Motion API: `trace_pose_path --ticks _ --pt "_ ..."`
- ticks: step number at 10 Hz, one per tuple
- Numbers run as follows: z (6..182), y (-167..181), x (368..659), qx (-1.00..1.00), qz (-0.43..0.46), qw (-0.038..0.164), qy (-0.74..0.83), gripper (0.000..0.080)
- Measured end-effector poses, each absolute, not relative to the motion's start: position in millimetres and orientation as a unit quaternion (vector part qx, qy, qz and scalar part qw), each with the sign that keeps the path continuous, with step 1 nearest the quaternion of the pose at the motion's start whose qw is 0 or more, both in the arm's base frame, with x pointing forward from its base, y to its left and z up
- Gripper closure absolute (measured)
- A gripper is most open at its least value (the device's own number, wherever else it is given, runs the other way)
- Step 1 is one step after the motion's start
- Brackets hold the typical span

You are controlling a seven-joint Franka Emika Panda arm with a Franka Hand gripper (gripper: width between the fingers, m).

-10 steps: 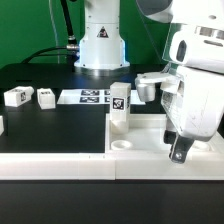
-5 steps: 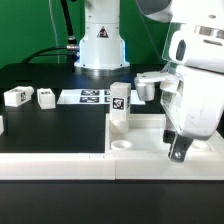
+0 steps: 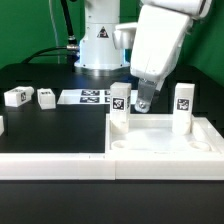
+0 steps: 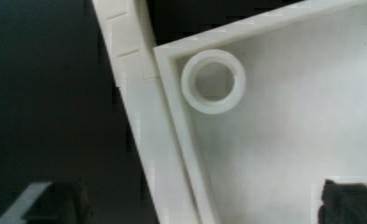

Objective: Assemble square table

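The white square tabletop (image 3: 160,132) lies tray-side up at the exterior view's right. Two tag-marked legs stand upright in it: one (image 3: 119,101) at its far left corner, one (image 3: 183,102) at its far right. My gripper (image 3: 143,104) hangs open well above the tabletop, close beside the left standing leg and holding nothing. In the wrist view the tabletop's raised rim (image 4: 148,120) and a round socket hole (image 4: 214,80) lie below my gripper (image 4: 194,205); both dark fingers (image 4: 38,203) stand wide apart at the picture's edges. Two loose legs (image 3: 17,96) (image 3: 46,96) lie on the black table at the left.
The marker board (image 3: 90,96) lies flat behind the tabletop, before the robot's base (image 3: 100,45). A long white rail (image 3: 50,166) runs along the table's front edge, meeting the tabletop's left side.
My arm has swung from the tabletop's front right corner up and toward the exterior view's left, baring the right standing leg. The gripper stayed open.
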State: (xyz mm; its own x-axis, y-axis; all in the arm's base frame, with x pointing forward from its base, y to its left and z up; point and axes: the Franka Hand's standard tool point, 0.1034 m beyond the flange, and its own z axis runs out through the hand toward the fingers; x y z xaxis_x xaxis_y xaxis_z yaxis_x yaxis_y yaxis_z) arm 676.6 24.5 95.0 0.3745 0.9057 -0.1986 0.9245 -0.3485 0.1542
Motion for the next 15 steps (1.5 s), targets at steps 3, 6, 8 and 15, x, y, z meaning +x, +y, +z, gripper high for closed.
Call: trace_pose_path --ticks 3,6,8,15 --pt "95.5 23.1 674.9 0.874 -0.026 0.121 0.47 0.0151" --pt "121.2 -26.4 610.3 0.91 -0.036 0.092 0.402 0.0151" --pt "115.1 -66.4 577.8 0.94 -0.05 0.076 0.327 0.0151" --pt "118.0 -68.6 542.7 0.958 -0.106 0.06 0.26 0.0151"
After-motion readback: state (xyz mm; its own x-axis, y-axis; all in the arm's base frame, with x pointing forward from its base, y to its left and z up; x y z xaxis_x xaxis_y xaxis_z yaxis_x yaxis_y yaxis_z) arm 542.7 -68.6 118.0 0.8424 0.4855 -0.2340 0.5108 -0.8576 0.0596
